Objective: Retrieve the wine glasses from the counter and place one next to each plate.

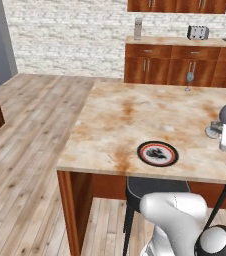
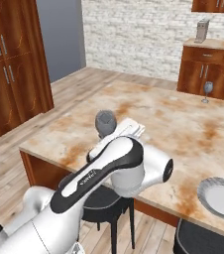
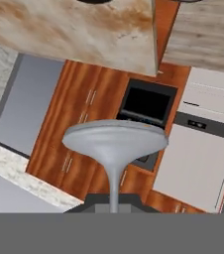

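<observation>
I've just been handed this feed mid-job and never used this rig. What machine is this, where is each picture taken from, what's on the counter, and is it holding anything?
It is a white robot arm on a base that can drive. Two pictures come from cameras on the base, behind the arm to its left and right. The third comes from a camera on the hand and is rolled, so the room looks turned over.

On the marble counter lie a red-and-black rimmed plate and a plain grey plate, both near the robot's edge. One wine glass stands upright at the far edge.

The gripper is shut on the stem of the other wine glass.
</observation>
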You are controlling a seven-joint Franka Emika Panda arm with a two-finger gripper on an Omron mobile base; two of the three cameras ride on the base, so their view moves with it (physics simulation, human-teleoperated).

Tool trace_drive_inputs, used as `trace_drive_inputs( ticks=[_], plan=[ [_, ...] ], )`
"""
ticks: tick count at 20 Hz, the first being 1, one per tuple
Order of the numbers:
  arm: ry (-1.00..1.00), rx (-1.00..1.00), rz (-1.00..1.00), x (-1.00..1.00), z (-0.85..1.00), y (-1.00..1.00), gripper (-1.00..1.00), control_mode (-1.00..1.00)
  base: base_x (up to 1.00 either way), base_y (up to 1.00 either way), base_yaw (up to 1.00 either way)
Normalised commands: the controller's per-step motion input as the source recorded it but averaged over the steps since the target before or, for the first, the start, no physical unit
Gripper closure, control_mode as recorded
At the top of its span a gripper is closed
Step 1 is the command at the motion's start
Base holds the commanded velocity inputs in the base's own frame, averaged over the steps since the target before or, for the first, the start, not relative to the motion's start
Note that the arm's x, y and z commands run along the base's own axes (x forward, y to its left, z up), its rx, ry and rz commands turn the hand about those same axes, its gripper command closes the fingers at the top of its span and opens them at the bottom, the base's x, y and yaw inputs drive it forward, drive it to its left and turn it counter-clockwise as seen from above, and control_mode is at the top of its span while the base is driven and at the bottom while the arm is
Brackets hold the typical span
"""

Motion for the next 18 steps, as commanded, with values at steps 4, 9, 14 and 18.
trace_drive_inputs(
  ticks=[4,9,14,18],
  plan=[
    [0.19,-0.15,0.0,0.56,-0.58,-0.36,1.0,-1.0,0.0,0.0,0.0],
    [0.3,-0.09,0.0,0.67,-0.53,-0.17,1.0,-1.0,0.0,0.0,0.0],
    [0.08,-0.01,0.0,0.7,-0.46,0.0,1.0,-1.0,0.0,0.0,0.0],
    [0.0,0.0,0.0,0.46,-0.49,-0.15,1.0,-1.0,0.0,0.0,0.0]
  ],
)
